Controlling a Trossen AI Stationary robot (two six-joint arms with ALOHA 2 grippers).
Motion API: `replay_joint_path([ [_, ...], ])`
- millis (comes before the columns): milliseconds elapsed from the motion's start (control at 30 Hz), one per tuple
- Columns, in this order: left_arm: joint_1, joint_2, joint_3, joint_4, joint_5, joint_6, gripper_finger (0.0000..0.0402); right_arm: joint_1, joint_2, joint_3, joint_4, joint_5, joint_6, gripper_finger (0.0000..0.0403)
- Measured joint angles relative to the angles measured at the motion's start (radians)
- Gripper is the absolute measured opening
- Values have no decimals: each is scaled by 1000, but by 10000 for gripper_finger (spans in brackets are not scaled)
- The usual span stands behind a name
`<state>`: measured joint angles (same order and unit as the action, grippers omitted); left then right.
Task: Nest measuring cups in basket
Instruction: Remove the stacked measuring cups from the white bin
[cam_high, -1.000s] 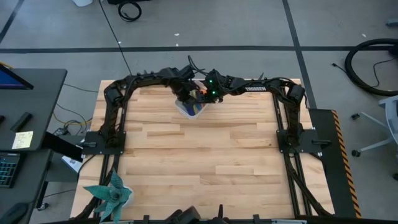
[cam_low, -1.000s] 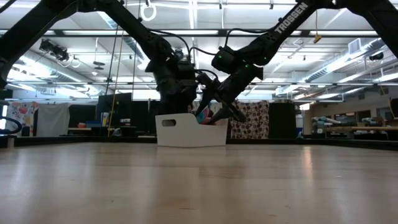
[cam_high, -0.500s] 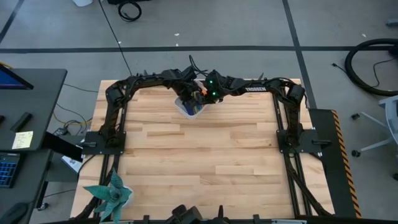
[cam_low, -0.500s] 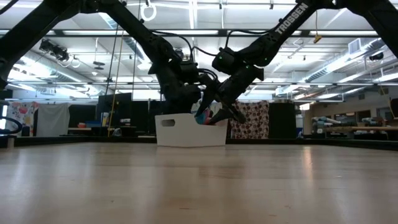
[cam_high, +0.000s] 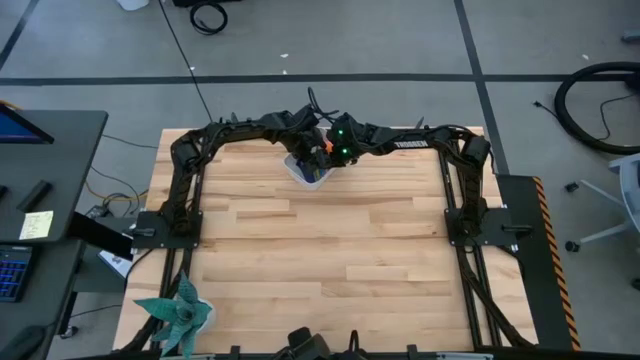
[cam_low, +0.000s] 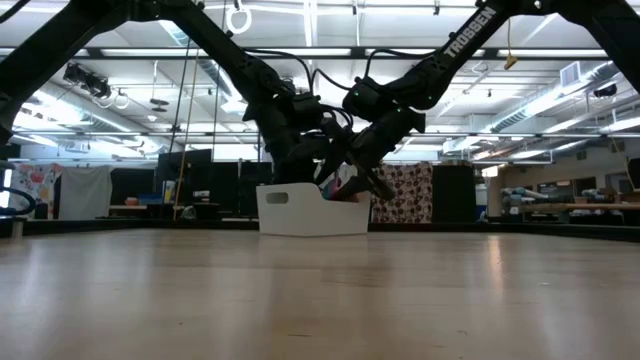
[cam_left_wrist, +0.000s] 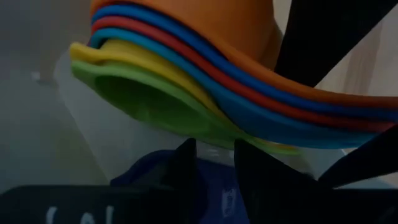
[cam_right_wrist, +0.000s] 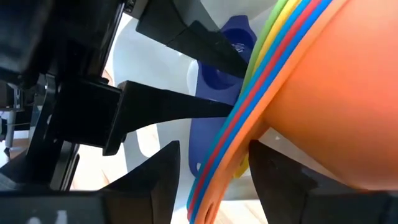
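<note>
Up at the far edge of the desk, both arms crowd over the white basket. The cups are stacked together, orange outermost, then blue, red, light blue, yellow and green, tilted over the basket. One dark blue cup lies by itself down inside it.

Left jaws sit right under the green rim of the stack with the dark blue cup just behind them. They're about a quarter open, and I honestly can't tell whether they're pinching anything.

Right jaws are about half open, straddling the edge of the stack where the rims fan out. The orange rim pokes down between the two fingers, but I can't tell whether they actually touch it.
</note>
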<state>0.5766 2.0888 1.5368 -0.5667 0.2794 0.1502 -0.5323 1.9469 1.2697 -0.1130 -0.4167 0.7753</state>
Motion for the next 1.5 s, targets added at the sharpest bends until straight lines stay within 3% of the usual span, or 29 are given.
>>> replay_joint_path([
  [200,0,0,0,7,15,4,116,0,0,0,1,-1,-18,160],
  [533,0,0,-2,37,45,19,116,-14,-1,-1,-7,20,-62,54],
  [833,0,-1,-2,42,54,20,116,-22,-1,-1,-2,-28,-75,51],
  [1500,-3,-6,19,-75,147,-33,116,-43,1,-2,7,-275,-7,51],
])
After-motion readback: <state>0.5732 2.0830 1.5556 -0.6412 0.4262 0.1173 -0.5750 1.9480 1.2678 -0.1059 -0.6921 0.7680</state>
